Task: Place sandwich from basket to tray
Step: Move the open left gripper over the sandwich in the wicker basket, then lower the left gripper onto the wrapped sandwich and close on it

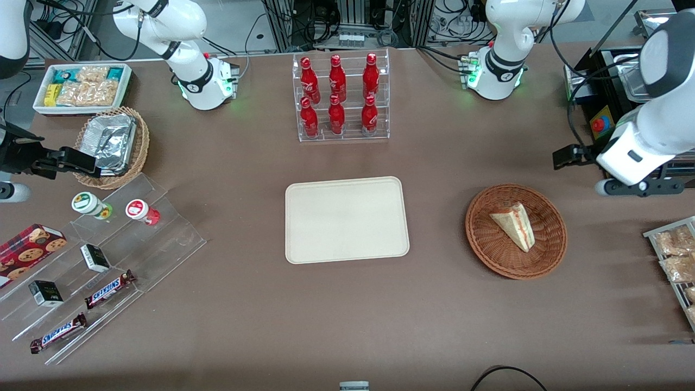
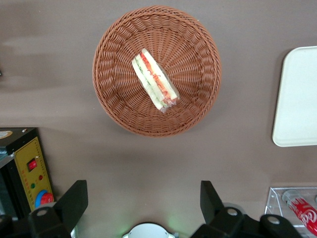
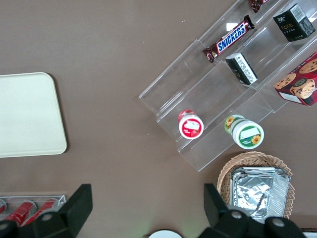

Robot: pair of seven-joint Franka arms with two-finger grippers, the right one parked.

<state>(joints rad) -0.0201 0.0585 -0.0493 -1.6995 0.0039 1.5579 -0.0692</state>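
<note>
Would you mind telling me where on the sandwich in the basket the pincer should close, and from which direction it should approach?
Probably from straight above, closing across the two flat bread faces near the middle of the sandwich. It lies alone in the shallow basket, its striped filling edge up, so the bread sides look reachable. The pincer is open, nothing between its fingers, and hangs over bare table beside the basket, away from the tray.

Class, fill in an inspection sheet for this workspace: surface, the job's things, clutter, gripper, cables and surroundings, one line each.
Surface: brown table.
Job's things: sandwich lies in the basket; tray bare, apart from the basket.
Clutter: red bottles in a clear rack; Snickers bars on clear steps; foil container.
Gripper: left gripper raised above the table beside the basket, fingers open, holding nothing.
Cables: black cable at the table edge nearest the camera.
Surroundings: control box toward the working arm's end.
</note>
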